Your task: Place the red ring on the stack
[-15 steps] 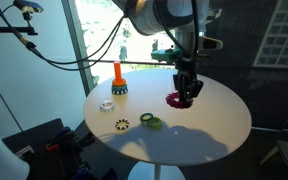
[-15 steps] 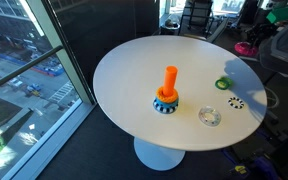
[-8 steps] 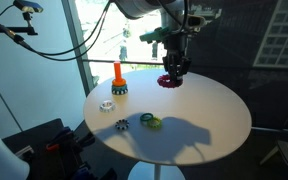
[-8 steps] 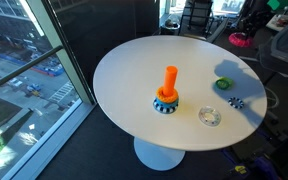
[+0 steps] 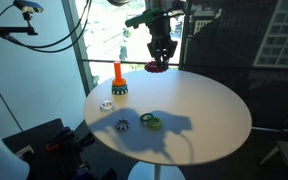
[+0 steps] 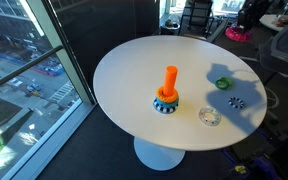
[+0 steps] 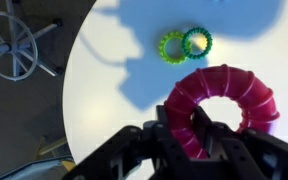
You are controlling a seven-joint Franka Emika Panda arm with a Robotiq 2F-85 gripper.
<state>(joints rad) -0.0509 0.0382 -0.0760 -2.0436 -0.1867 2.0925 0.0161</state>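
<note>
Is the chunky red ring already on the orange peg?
Off. The chunky red ring hangs in the gripper, apart from the upright orange peg.

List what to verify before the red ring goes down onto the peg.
1. Gripper shut on the red ring: ok.
2. Ring lifted above the table: ok.
3. Ring centred over the stack: not ok, it hangs off to one side.
4. Stack upright, nothing on the top of its peg: ok.
5. Ring level in the jaws: cannot tell.
</note>
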